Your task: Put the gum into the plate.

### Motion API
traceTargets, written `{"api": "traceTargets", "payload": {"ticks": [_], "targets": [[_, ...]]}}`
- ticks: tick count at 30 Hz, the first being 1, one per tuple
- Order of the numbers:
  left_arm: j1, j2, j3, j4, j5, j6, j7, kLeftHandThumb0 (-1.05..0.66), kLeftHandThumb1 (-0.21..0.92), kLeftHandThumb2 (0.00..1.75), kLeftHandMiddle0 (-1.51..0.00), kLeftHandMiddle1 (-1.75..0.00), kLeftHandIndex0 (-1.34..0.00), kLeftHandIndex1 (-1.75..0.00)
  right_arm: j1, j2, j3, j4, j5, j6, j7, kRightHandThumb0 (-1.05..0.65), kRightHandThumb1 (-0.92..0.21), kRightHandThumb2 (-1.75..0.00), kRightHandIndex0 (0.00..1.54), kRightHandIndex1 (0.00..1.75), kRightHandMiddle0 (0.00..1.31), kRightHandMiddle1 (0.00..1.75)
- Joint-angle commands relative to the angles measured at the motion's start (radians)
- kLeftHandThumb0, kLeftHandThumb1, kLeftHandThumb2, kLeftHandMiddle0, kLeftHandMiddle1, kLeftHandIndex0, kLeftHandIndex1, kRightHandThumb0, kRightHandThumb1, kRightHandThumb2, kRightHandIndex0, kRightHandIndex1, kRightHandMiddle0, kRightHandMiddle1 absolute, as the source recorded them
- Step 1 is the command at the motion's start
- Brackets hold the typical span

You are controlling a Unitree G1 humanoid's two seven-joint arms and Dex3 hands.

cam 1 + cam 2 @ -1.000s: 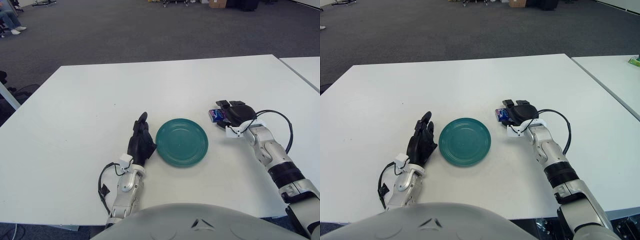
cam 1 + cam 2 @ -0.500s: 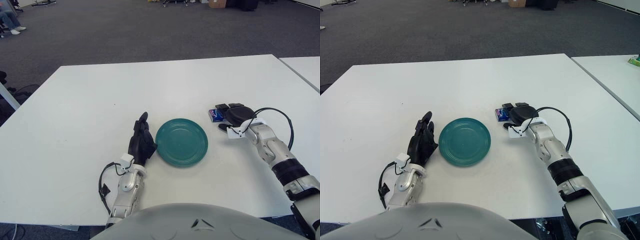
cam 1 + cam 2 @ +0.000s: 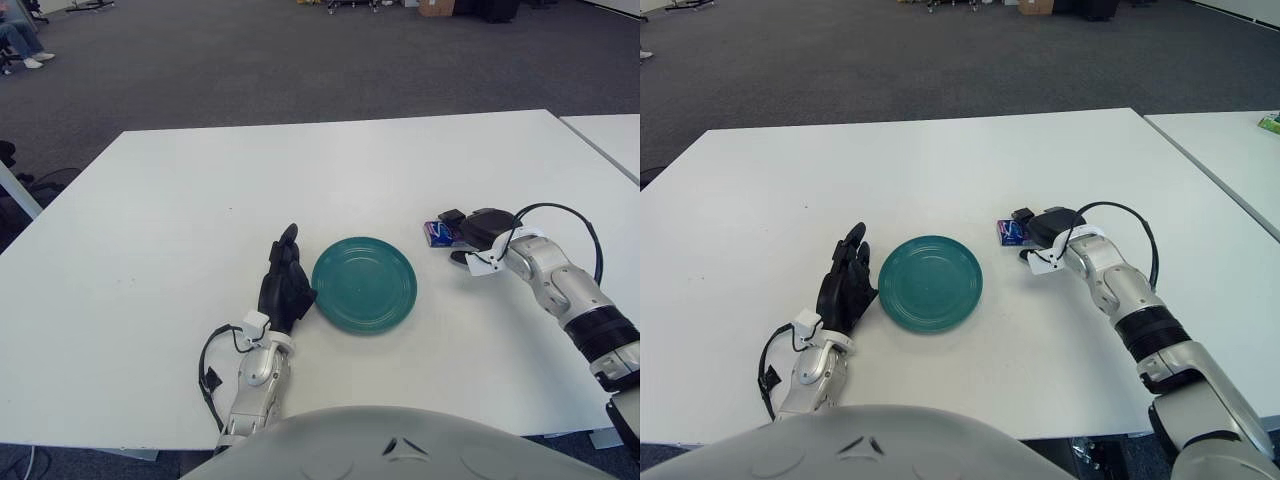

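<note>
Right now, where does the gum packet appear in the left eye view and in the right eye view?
Left eye view: the gum packet lies right of centre, at the right hand.
Right eye view: it sits nearer the middle.
Shared landmark: the green plate, just to its left in both.

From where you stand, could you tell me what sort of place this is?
Probably an office or lab: grey carpet fills a large open floor, white tables stand side by side, and chairs and boxes line the far wall.
</note>
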Motion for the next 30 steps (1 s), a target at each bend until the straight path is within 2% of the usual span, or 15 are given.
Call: {"api": "traceTargets", "payload": {"ticks": [1,4,7,10,11,14,20,26,30], "targets": [[0.003,-0.082,-0.018,-0.003,-0.008,0.030,0.018,-0.89,0.92,0.97,-0.08,0.00,0.00,-0.42,0.020,-0.018,0.032,0.010,-0.011,-0.006,0.047,-0.90,-0.92,-1.00,0.20,1.36,0.00,1.03],[0.007,-0.087,-0.019,-0.013,-0.014,0.038,0.025,-0.89,0.92,0.97,-0.09,-0.01,0.00,-0.41,0.023,-0.020,0.037,0.009,-0.020,-0.003,0.025,-0.88,-0.92,-0.97,0.19,1.55,0.00,1.17],[0.009,-0.087,-0.019,-0.017,-0.021,0.039,0.026,-0.88,0.92,0.96,-0.09,-0.01,0.00,-0.41,0.021,-0.019,0.044,0.020,-0.030,-0.007,-0.009,-0.84,-0.92,-0.93,0.37,1.68,0.01,1.33],[0.006,-0.085,-0.015,-0.015,-0.028,0.039,0.025,-0.88,0.92,0.96,-0.10,-0.01,0.00,-0.41,0.013,-0.010,0.053,0.061,-0.036,-0.026,-0.080,-0.81,-0.92,-0.91,0.55,1.72,0.06,1.48],[0.007,-0.084,-0.014,-0.017,-0.030,0.041,0.026,-0.88,0.92,0.95,-0.10,-0.01,0.00,-0.41,0.010,-0.007,0.056,0.078,-0.036,-0.034,-0.105,-0.80,-0.92,-0.89,0.61,1.73,0.14,1.58],[0.007,-0.084,-0.014,-0.017,-0.031,0.040,0.031,-0.88,0.92,0.95,-0.10,-0.01,0.00,-0.42,-0.014,0.019,0.082,0.194,-0.048,-0.062,-0.232,-0.76,-0.92,-0.84,0.69,1.74,0.29,1.69],[0.016,-0.079,-0.014,-0.031,-0.042,0.040,0.031,-0.86,0.92,0.95,-0.10,-0.01,0.00,-0.44,-0.075,0.084,0.119,0.425,-0.059,-0.106,-0.538,-0.68,-0.92,-0.78,0.82,1.75,0.49,1.74],[0.017,-0.073,-0.003,-0.029,-0.060,0.033,0.023,-0.86,0.92,0.97,-0.11,-0.01,0.00,-0.47,-0.136,0.149,0.139,0.615,-0.044,-0.117,-0.761,-0.62,-0.92,-0.76,0.91,1.75,0.60,1.75],[0.016,-0.065,0.008,-0.026,-0.073,0.026,0.016,-0.87,0.92,0.97,-0.12,-0.01,0.00,-0.48,-0.175,0.189,0.151,0.729,-0.027,-0.122,-0.854,-0.60,-0.92,-0.75,0.94,1.75,0.63,1.75]]}}
